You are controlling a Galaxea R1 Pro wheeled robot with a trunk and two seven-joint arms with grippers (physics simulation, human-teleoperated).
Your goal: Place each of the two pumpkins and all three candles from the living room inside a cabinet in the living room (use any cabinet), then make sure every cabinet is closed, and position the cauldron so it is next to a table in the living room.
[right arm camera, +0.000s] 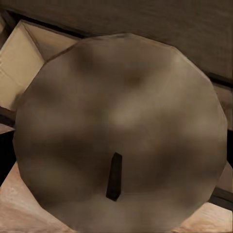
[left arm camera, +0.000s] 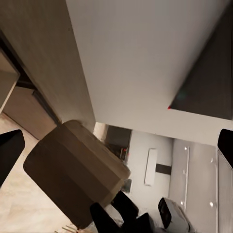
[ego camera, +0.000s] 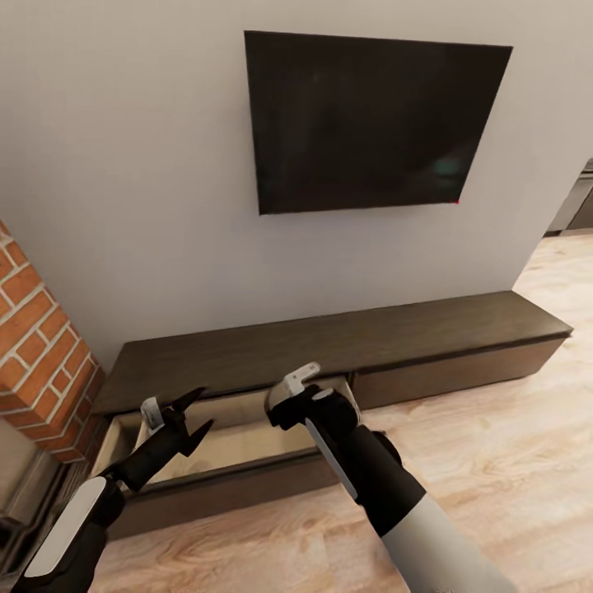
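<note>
My right gripper (ego camera: 317, 403) is shut on a candle (right arm camera: 116, 126), a squat brown-beige cylinder whose round top and short dark wick (right arm camera: 114, 177) face the right wrist camera. The left wrist view shows the same candle (left arm camera: 73, 170) from the side, held above the floor in front of the cabinet. The cabinet (ego camera: 329, 342) is the long low dark brown unit against the wall. Its left drawer (ego camera: 222, 445) is pulled out, and what shows of its pale beige inside is bare. My left gripper (ego camera: 196, 414) hangs open over that drawer. The hand partly hides the candle in the head view. No pumpkins or cauldron are in view.
A large black screen (ego camera: 371, 119) hangs on the pale wall above the cabinet. A red brick chimney (ego camera: 37, 346) stands close on the left of the open drawer. The cabinet's right drawer front (ego camera: 453, 371) is shut. Light wood floor (ego camera: 494, 461) stretches away to the right.
</note>
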